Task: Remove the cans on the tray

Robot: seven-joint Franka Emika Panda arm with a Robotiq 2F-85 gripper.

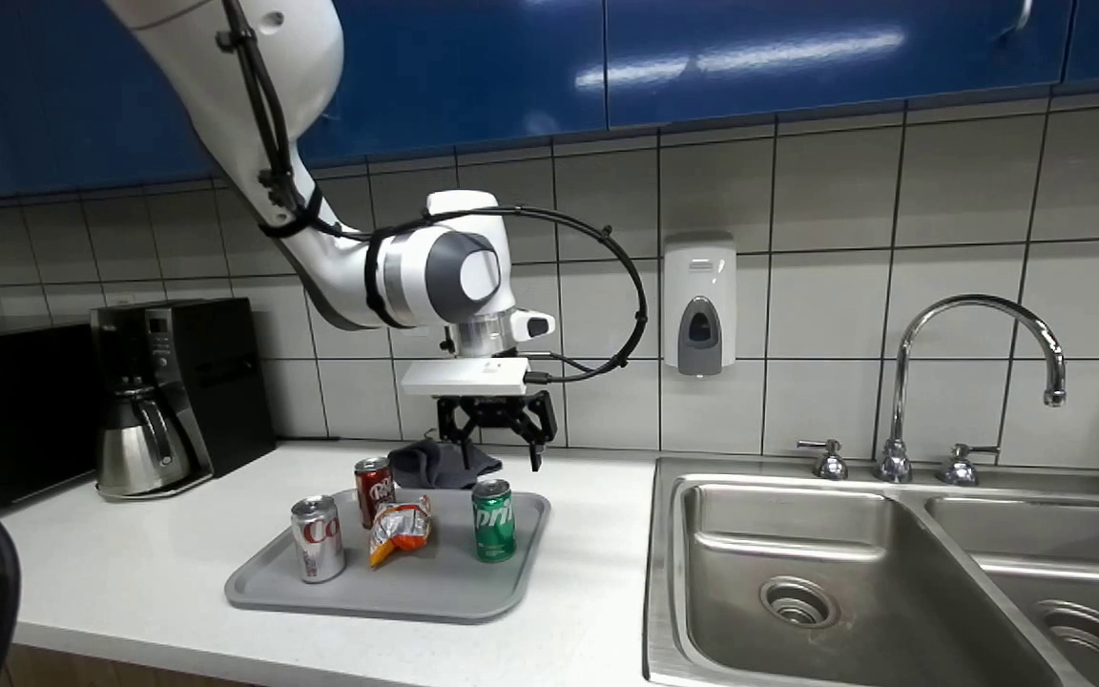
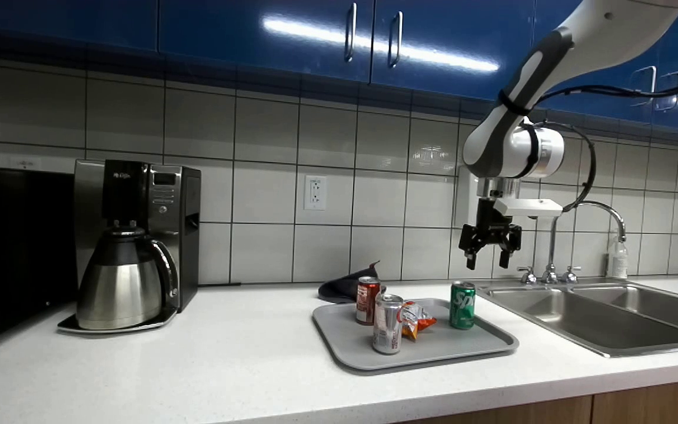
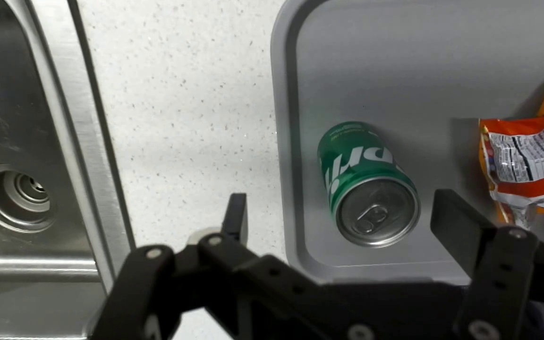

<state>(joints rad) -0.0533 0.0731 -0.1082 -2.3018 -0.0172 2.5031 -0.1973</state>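
A grey tray (image 1: 397, 596) (image 2: 451, 351) (image 3: 376, 56) lies on the white counter. Three cans stand upright on it. A green Sprite can (image 1: 494, 523) (image 2: 462, 307) (image 3: 378, 212) stands near the tray end by the sink. A silver Coke can (image 1: 318, 540) (image 2: 387, 327) and a dark red Dr Pepper can (image 1: 375, 487) (image 2: 367, 301) stand at the opposite end. Neither shows clearly in the wrist view. My gripper (image 1: 502, 454) (image 2: 487, 261) (image 3: 343, 212) is open and empty, fingers down, above and apart from the Sprite can. In the wrist view the can top shows between the fingers.
An orange snack bag (image 1: 402, 530) (image 2: 416, 321) (image 3: 531, 156) lies between the cans on the tray. A dark cloth (image 1: 440, 465) lies behind the tray. A double sink (image 1: 798, 525) is to one side, a coffee maker (image 1: 177, 382) to the other. Blue cabinets (image 1: 702, 57) hang above.
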